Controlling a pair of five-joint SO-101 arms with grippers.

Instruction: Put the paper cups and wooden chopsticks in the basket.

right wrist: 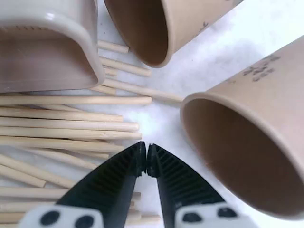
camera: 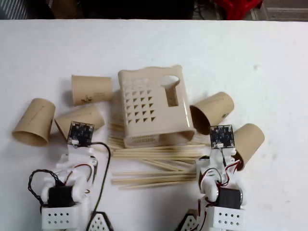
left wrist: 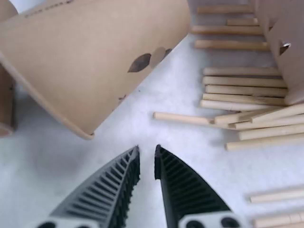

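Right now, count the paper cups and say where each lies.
5 paper cups. Left of the basket: one far left, one by its far corner, one between them. Right: one beside the basket, one farther out. The basket could hide more.

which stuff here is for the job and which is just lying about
For the job:
five paper cups
wooden chopsticks
basket, tipped on its side

Just lying about:
black cable
red object past the table
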